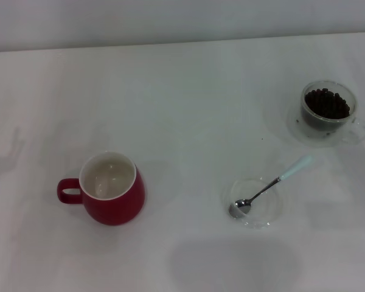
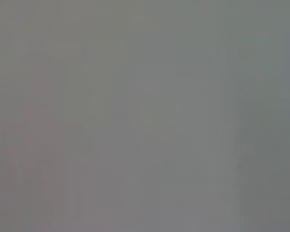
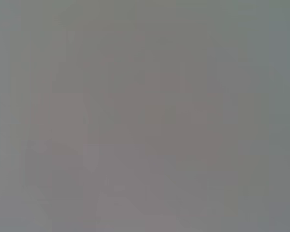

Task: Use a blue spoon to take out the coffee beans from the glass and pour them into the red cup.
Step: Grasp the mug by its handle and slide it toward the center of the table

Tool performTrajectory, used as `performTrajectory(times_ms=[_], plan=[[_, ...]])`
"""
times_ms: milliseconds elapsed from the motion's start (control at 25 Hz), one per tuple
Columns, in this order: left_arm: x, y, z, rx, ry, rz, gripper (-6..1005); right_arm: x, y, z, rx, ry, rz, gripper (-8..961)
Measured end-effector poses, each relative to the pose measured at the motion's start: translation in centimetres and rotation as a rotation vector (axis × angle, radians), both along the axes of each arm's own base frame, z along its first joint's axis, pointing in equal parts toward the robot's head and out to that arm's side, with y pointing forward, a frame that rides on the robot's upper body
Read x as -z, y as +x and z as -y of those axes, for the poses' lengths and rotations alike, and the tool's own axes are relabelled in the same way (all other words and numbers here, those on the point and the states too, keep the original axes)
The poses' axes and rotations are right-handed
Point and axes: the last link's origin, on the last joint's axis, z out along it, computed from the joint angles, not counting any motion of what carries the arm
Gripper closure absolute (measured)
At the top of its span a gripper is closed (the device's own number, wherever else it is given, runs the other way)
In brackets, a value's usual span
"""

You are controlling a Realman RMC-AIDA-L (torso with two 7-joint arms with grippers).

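In the head view the red cup (image 1: 112, 190) stands at the front left of the white table, its handle to the left and its cream inside empty. The blue spoon (image 1: 274, 184) lies with its metal bowl in a flat clear saucer (image 1: 253, 202) at the front right, its pale blue handle pointing to the back right. The glass (image 1: 327, 109) with coffee beans (image 1: 327, 103) stands at the far right on a second clear saucer. Neither gripper is in view. Both wrist views show only plain grey.
The white table (image 1: 188, 103) ends at a pale wall along the back. Faint shadows lie at the left edge and near the front middle.
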Motion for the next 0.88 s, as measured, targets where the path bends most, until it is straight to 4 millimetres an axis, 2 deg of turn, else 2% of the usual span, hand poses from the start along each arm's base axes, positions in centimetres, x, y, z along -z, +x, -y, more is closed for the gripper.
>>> performTrajectory(times_ms=[440, 880], plan=[[-0.1, 0.1, 0.3, 0.011, 0.006, 0.003, 123, -0.3, -0.7, -1.9, -0.022, -0.004, 0.017, 115], [0.3, 0.5, -0.1, 0.036, -0.027, 0.025, 124, -0.5, -0.2, -2.3, 0.011, -0.014, 0.029, 115]])
